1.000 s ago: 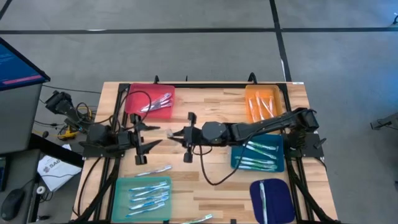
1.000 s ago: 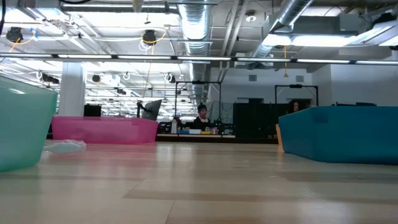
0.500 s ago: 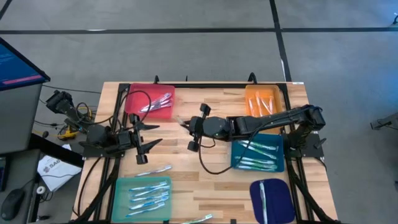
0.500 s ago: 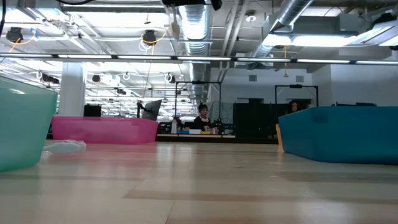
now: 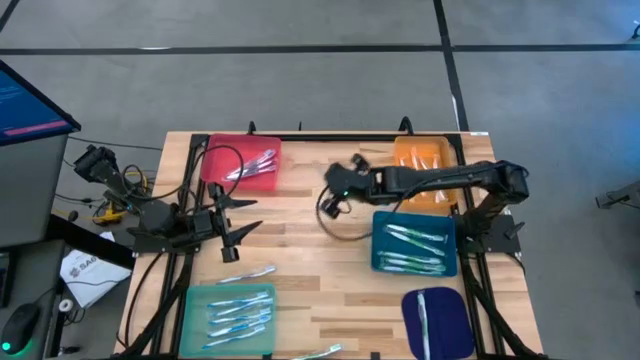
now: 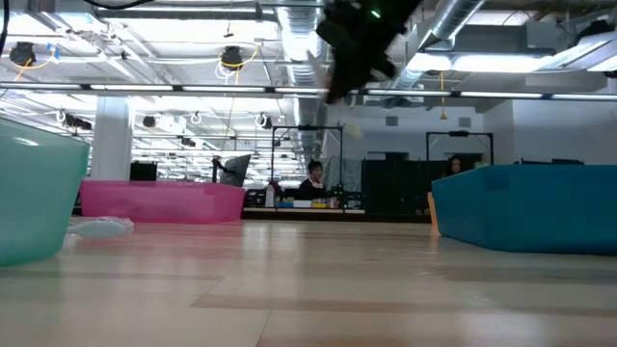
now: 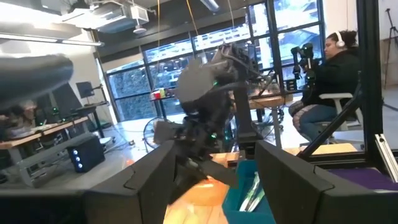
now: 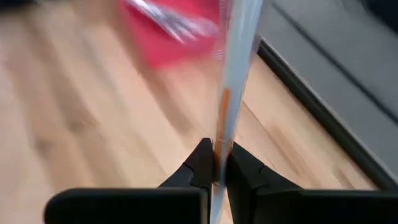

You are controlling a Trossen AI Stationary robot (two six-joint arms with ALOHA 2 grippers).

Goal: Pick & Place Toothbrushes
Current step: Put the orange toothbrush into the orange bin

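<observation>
From my station the table (image 5: 330,300) has bare wood through its middle, which is the room I have for swinging; the trays ring it: pink tray (image 5: 243,165) at the far left, orange tray (image 5: 424,165) at the far right, blue tray (image 5: 414,245) just below the orange one, teal tray (image 5: 228,310) at the near left and dark blue tray (image 5: 436,320) at the near right. My right gripper (image 5: 345,175) is raised over the far middle, clamped on a clear toothbrush with an orange mark (image 8: 231,81). I judge that orange mark points to the orange tray, just beside the wrist. To do it well I would carry high enough to clear the rim, line the stick up with those already lying there, then lower before letting go. The table's far edge is near, and a black cable (image 5: 335,215) droops beneath the arm, so I would avoid dragging it. The left gripper (image 5: 232,215) waits with fingers spread at the left side. One loose toothbrush (image 5: 247,273) lies near the teal tray.
</observation>
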